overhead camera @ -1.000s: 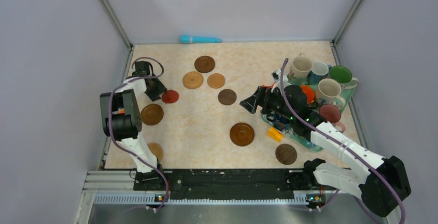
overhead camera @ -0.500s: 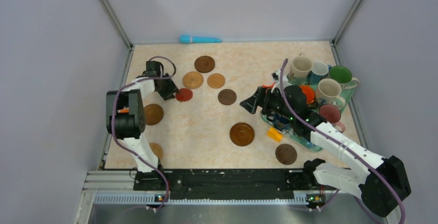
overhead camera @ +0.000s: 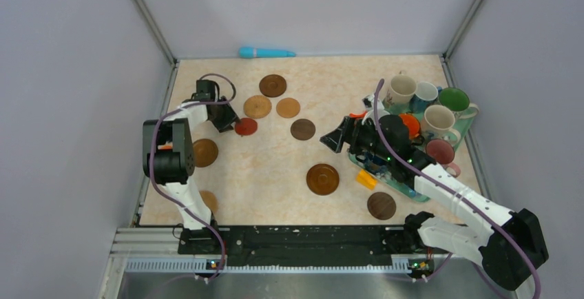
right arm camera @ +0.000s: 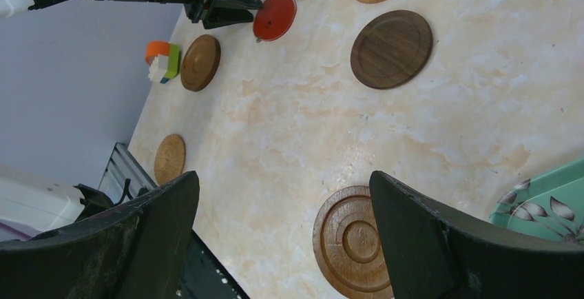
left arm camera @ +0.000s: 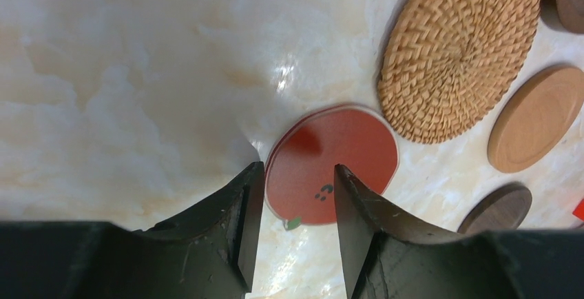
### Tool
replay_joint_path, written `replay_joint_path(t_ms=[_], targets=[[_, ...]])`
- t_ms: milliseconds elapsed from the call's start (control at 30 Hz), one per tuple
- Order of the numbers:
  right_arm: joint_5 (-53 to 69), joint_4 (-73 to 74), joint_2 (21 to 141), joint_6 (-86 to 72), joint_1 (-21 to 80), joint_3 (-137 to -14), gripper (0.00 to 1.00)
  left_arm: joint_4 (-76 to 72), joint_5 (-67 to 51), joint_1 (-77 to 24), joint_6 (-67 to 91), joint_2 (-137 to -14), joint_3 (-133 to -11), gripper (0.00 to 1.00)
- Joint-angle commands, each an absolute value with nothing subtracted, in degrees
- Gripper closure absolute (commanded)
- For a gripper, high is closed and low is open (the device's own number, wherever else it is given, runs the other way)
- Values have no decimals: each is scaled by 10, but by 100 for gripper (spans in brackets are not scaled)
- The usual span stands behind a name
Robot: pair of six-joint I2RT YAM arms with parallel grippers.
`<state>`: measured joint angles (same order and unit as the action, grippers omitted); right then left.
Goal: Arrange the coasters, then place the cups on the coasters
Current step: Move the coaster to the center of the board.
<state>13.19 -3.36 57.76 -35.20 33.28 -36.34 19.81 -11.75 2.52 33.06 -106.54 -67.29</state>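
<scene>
Right now I am working the left gripper [left arm camera: 297, 168] low over the red coaster [left arm camera: 337, 151], which is lying flat on the table [left arm camera: 124, 71] at the far left, just beside the woven coaster [left arm camera: 458, 51] and not quite touching it. The jaws are standing partly apart, straddling the disc's rim rather than clamping it, as far as I can tell. I am judging this coaster to be thin, light and stiff. Sitting flush on a glossy top, it is probably sliding easily and giving me no edge to pinch from above. So I am reckoning on pressing a fingertip on its face or nudging its rim, keeping off the woven one. The right gripper [overhead camera: 336, 137] is hanging wide and empty near the middle, and the cups [overhead camera: 438, 117] are waiting on the tray [right arm camera: 544, 206] at the far right.
</scene>
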Motion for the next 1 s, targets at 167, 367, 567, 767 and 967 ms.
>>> replay_joint_path(t_ms=[167,367,567,767,967], targets=[[124,-39,557,-350,340,-372,7,182,-120,22,312,-1114,-720,52],[128,-49,564,-353,340,-367,7,175,-160,19,303,-1109,-699,52],[132,-56,571,-357,340,-362,8,175,-191,7,308,-1099,-686,52],[131,-58,570,-359,340,-359,7,169,-204,-23,324,-1092,-671,52],[130,-56,566,-359,340,-356,7,150,-216,-46,348,-1091,-656,53]])
